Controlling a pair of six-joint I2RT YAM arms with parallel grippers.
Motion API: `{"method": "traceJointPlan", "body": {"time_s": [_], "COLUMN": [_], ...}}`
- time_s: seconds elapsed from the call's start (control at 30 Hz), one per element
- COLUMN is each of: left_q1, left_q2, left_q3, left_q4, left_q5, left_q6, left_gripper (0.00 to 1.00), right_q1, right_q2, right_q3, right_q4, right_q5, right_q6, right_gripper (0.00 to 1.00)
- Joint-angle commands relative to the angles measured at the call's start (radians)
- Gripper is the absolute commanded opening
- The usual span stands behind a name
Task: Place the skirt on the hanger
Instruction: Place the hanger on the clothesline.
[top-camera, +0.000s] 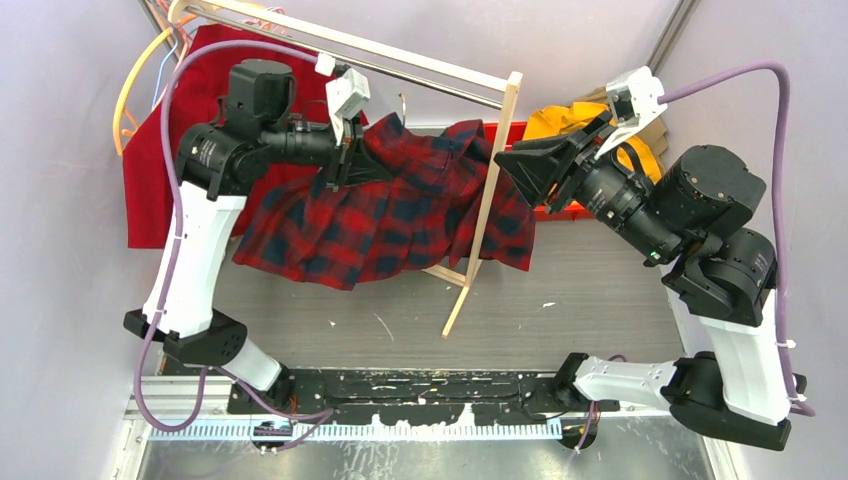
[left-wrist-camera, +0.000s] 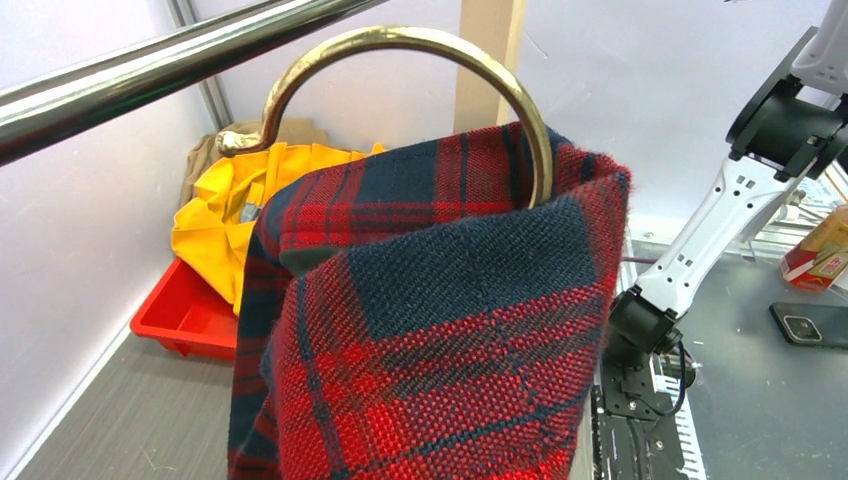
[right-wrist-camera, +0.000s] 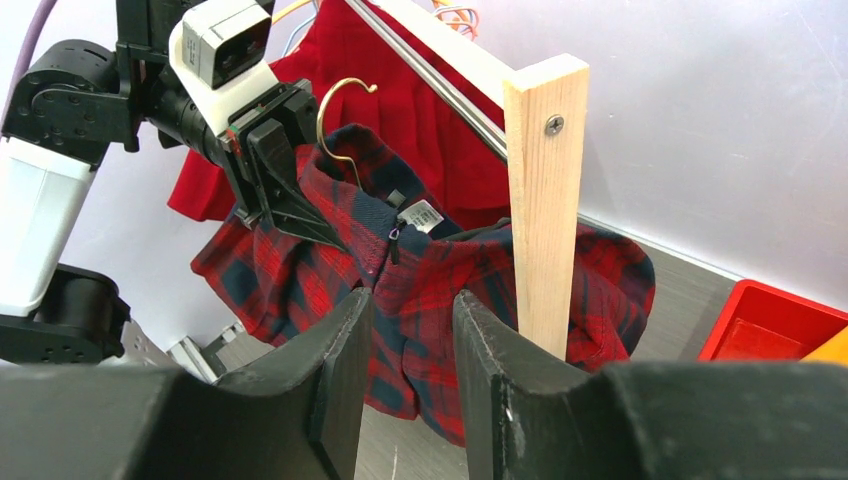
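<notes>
L gripper (top-camera: 342, 172) pinched shut on the plaid garment (top-camera: 400, 220) just below its brass hook (left-wrist-camera: 400, 40). Cloth spreads past the wooden post (right-wrist-camera: 545, 200). R gripper (right-wrist-camera: 412, 300) has fingers parted, empty, near that post — red skirt (top-camera: 150, 190) hangs back-left behind L arm, under the rail (top-camera: 400, 55), by the cream hanger (top-camera: 124, 95)

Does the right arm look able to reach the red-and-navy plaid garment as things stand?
Probably yes: the right fingers stand open facing the red-and-navy plaid garment, nothing between, though the wooden rack post stands close beside.
</notes>
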Motion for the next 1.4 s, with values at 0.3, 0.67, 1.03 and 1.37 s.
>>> {"method": "traceJointPlan", "body": {"time_s": [0.3, 0.67, 1.03, 1.37], "left_q1": [0.026, 0.064, 0.105, 0.12], "left_q2": [-0.023, 0.011, 0.055, 0.084], "left_q3": [0.049, 0.051, 0.036, 0.01], "left_q4": [0.141, 0.218, 0.303, 0.326], "left_q5": [0.168, 0.233, 0.271, 0.263], "left_q6": [0.026, -0.005, -0.073, -0.108], "left_gripper": [0.0, 0.0, 0.0, 0.0], "right_q1": [-0.003, -0.003, -0.003, -0.003], "right_q2": [-0.007, -0.006, -0.009, -0.017], "right_q3": [0.011, 0.005, -0.004, -0.02], "right_q4": [0.05, 0.05, 0.056, 0.063], "right_q5": [-0.003, 0.004, 0.009, 0.012], "right_q6": [0.012, 0.004, -0.005, -0.01], "right_gripper": [0.41, 0.41, 0.41, 0.41]}}
